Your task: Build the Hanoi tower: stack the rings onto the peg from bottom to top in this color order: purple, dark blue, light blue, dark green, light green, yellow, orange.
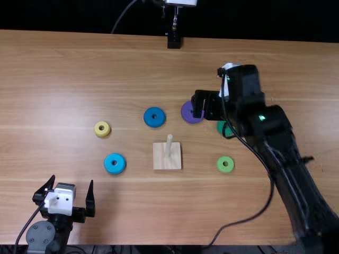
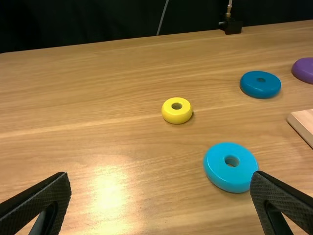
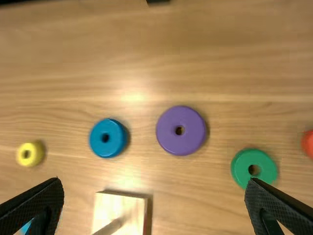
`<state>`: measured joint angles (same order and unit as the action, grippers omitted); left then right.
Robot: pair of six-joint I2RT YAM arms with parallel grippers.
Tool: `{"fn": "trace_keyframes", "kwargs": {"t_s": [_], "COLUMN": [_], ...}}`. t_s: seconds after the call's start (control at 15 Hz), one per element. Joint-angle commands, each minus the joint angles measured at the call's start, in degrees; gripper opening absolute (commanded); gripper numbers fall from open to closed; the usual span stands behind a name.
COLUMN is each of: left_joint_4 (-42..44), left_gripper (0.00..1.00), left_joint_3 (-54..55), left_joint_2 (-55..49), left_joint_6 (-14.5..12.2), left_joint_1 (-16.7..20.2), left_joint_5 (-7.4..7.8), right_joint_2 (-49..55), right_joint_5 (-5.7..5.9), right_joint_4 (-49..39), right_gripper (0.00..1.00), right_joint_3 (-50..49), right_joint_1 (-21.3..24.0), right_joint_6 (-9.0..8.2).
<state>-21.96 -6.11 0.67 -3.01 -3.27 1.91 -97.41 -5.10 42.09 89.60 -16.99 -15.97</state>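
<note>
In the top view, my right gripper (image 1: 204,105) is open over the purple ring (image 1: 187,112), which lies flat on the table. The dark blue ring (image 1: 148,117) is left of it, with the bare peg (image 1: 169,144) on its wooden base (image 1: 160,162) nearer. My left gripper (image 1: 71,183) stands open at lower left, holding nothing. Light blue (image 1: 108,163), yellow (image 1: 98,128) and light green (image 1: 220,164) rings lie flat; the arm partly covers the dark green ring (image 1: 228,129). Both the left gripper (image 2: 160,178) and right gripper (image 3: 154,181) are spread in their wrist views. An orange-red ring (image 3: 308,144) is cut off by the right wrist view's edge.
The right arm (image 1: 296,169) stretches from the lower right corner over the table's right side, a loose cable (image 1: 249,217) hanging beside it. A small black stand (image 1: 174,40) is at the table's far edge.
</note>
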Motion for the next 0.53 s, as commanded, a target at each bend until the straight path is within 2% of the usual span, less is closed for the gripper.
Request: {"fn": "trace_keyframes", "kwargs": {"t_s": [0.0, 0.07, 0.2, 0.27, 0.4, 0.47], "left_joint_4": [-4.3, -4.3, -4.3, -4.2, -4.3, -4.3], "left_gripper": [1.00, 1.00, 1.00, 1.00, 1.00, 1.00], "left_joint_3": [6.1, 6.1, 6.1, 6.1, 6.1, 6.1], "left_joint_2": [-0.7, -0.7, -0.7, -0.7, -0.7, -0.7], "left_joint_6": [-1.0, -1.0, -1.0, -1.0, -1.0, -1.0], "left_joint_1": [0.7, 0.7, 0.7, 0.7, 0.7, 0.7], "left_joint_5": [0.51, 0.51, 0.51, 0.51, 0.51, 0.51], "right_joint_2": [-5.3, -9.4, -16.6, -18.7, -22.5, -24.3], "right_joint_5": [0.36, 0.57, 0.99, 2.57, 7.53, 8.37], "right_joint_4": [-0.4, -0.6, -0.4, -0.4, -0.5, -0.5], "right_gripper": [1.00, 1.00, 1.00, 1.00, 1.00, 1.00], "right_joint_3": [3.4, 5.1, 8.4, 9.6, 12.0, 12.8], "right_joint_1": [0.1, 0.0, -0.4, -0.4, -0.4, -0.4], "right_joint_6": [1.20, 4.89, 14.38, 15.33, 15.33, 15.23]}}
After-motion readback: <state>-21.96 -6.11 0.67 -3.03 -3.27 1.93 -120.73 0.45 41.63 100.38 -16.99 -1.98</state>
